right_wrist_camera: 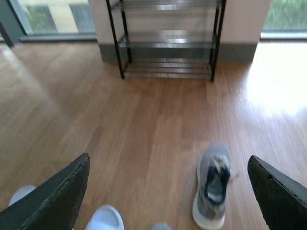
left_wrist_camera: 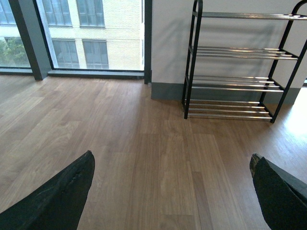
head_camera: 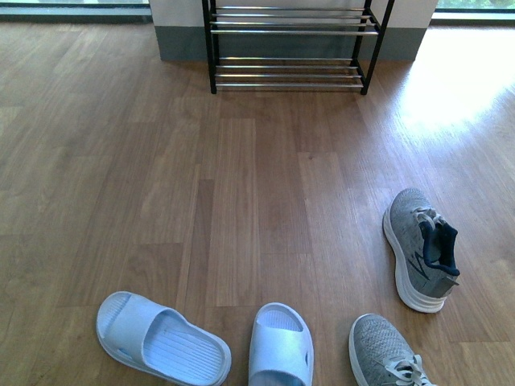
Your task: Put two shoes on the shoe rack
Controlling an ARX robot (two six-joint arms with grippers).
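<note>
The shoe rack (head_camera: 291, 48) stands against the far wall, well apart from the shoes on the wood floor (head_camera: 241, 201). One grey sneaker (head_camera: 417, 251) lies to the right, the second sneaker (head_camera: 386, 354) nearer, beside two pale blue slides (head_camera: 161, 339). The left end effector (left_wrist_camera: 171, 157) and right end effector (right_wrist_camera: 169, 158) both hang wide open, holding nothing.

Grey sneakers (head_camera: 414, 241), blue slides (head_camera: 161, 339), rack (head_camera: 290, 32) well beyond
</note>
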